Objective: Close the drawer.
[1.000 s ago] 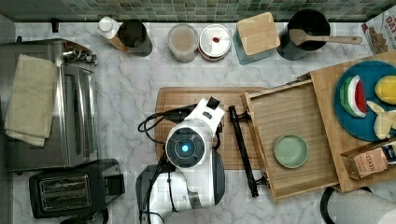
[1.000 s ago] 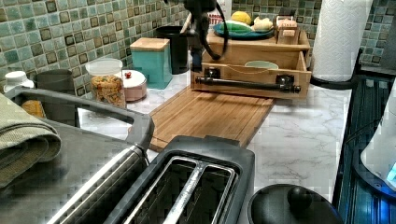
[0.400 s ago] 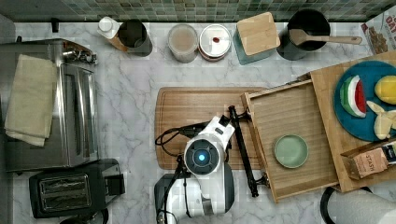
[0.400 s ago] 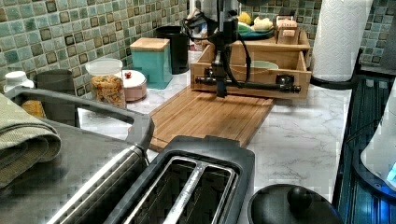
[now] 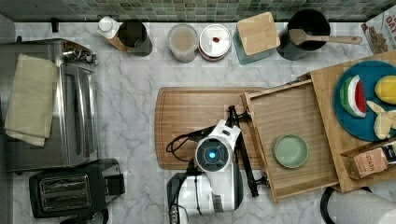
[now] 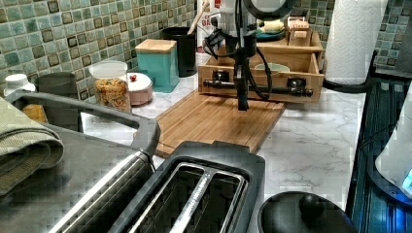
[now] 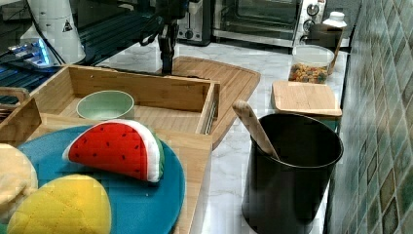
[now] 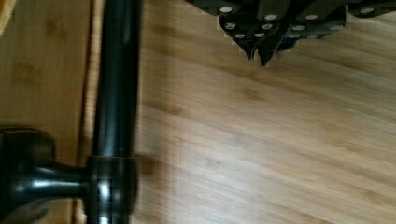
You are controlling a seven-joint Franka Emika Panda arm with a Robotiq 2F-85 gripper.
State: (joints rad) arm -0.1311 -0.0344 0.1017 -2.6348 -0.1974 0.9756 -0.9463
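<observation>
1. Nearest in the left view, the toaster (image 6: 194, 194) sits at the counter's (image 6: 311, 145) front edge, well apart from the action.
2. Next back, the cutting board (image 6: 214, 119) lies mid-counter, and the gripper (image 6: 241, 104) hangs low over its far end, just short of the drawer front. In the wrist view the fingertips (image 8: 261, 46) look pressed together, pinching nothing.
3. Right there is the handle (image 5: 243, 149), a black bar on two posts across the drawer front, just beside the gripper but apart from it.
4. The drawer (image 5: 299, 121) stands pulled well out from under the wooden top (image 5: 327, 93), overhanging the cutting board's end, with a green bowl (image 5: 290, 150) inside.
5. My read: it is a stiff, light wooden box that should slide freely. No grasp is needed, just a flat push on the handle or front panel near the middle so it does not skew. The bowl may slide if shoved hard.
</observation>
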